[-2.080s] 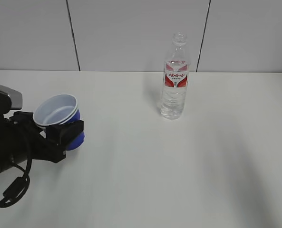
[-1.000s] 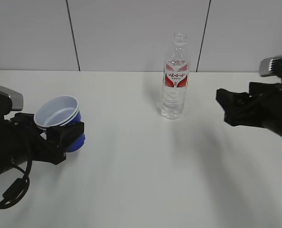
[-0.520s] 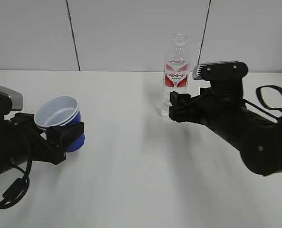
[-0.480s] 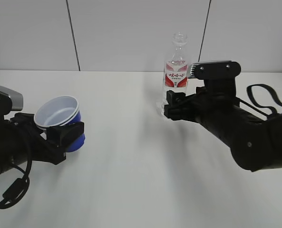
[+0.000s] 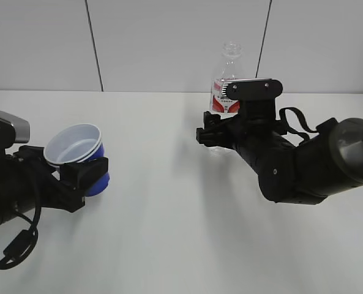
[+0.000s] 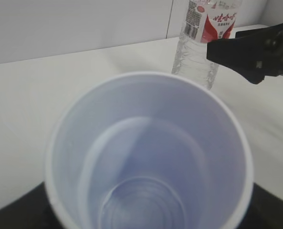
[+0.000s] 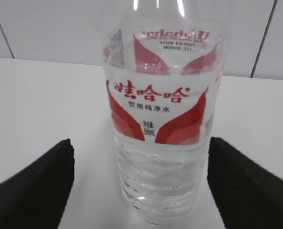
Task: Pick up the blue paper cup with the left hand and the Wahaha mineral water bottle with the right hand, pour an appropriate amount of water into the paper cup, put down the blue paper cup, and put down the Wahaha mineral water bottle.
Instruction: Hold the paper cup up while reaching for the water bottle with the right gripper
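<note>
My left gripper (image 5: 62, 166) is shut on the blue paper cup (image 5: 74, 143) and holds it tilted a little above the table at the left. In the left wrist view the cup's (image 6: 151, 157) white inside shows no water. The Wahaha mineral water bottle (image 5: 229, 68) stands upright at the back centre, capless, with clear water in it. My right gripper (image 5: 213, 136) is open in front of its lower half. In the right wrist view the bottle (image 7: 162, 143) stands between the two black fingertips (image 7: 36, 186), with a gap on each side.
The white table (image 5: 169, 233) ends at a grey panelled wall (image 5: 169, 43) close behind the bottle. My bulky right arm (image 5: 303, 162) lies across the right half of the table. Nothing else stands on the table.
My right arm has come in from the right and its open jaws now straddle the bottle's lower body. The left gripper and cup have not moved.
</note>
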Motion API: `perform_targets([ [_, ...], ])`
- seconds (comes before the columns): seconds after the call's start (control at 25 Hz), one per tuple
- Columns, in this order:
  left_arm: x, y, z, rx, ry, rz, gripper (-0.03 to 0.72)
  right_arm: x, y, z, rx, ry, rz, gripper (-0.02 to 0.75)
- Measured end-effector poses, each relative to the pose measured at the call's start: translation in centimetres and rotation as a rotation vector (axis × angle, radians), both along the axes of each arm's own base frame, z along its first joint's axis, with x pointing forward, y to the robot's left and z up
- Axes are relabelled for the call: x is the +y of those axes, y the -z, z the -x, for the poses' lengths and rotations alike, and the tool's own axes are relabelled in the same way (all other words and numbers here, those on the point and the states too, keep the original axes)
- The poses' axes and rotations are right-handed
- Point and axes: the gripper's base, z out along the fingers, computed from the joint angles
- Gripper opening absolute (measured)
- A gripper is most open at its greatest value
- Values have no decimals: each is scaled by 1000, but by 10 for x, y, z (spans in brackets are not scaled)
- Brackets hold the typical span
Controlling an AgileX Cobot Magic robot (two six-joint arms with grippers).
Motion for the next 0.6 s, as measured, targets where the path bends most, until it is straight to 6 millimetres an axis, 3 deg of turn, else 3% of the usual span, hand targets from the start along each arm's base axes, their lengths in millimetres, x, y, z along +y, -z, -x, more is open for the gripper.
perform_targets([
  [0.6, 0, 0, 0, 21, -11, 31, 520, 4, 15, -13, -24, 35, 0, 675],
])
